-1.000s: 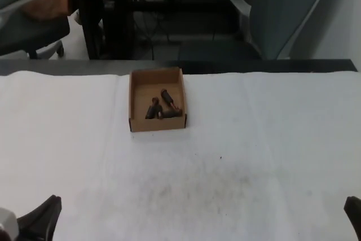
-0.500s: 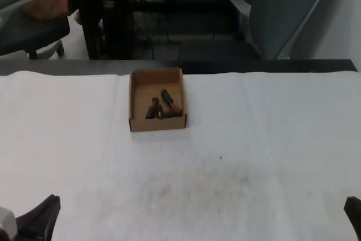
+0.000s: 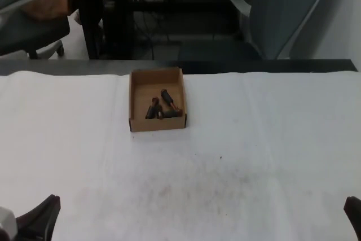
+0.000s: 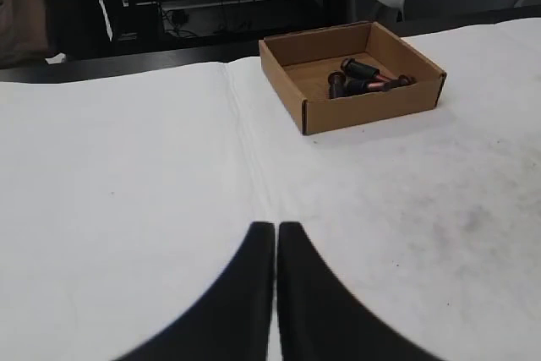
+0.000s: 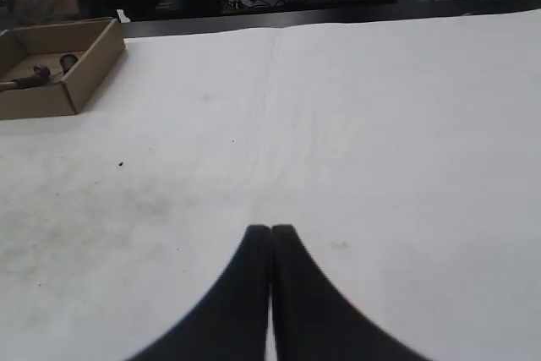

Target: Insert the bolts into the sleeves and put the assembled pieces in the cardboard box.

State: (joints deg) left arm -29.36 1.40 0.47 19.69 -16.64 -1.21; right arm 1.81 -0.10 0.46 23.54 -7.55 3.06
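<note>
A shallow cardboard box (image 3: 134, 99) sits on the white bench toward the back, left of centre, also seen in the left wrist view as the box (image 4: 372, 106) and in the right wrist view as the box (image 5: 86, 65). Inside lie dark bolt-and-sleeve pieces (image 3: 163, 106), (image 4: 365, 80), (image 5: 38, 75). My left gripper (image 4: 275, 231) hovers low over bare cloth at the near left, fingers pressed together with nothing between them. My right gripper (image 5: 270, 232) stands likewise shut over bare cloth at the near right. Their dark bodies show at the high view's lower corners (image 3: 38, 218), (image 3: 353, 213).
A white cloth (image 3: 237, 156) covers the bench, with faint grey smudges near the front middle. Behind the far edge stand office chairs (image 3: 28, 23) and dark equipment.
</note>
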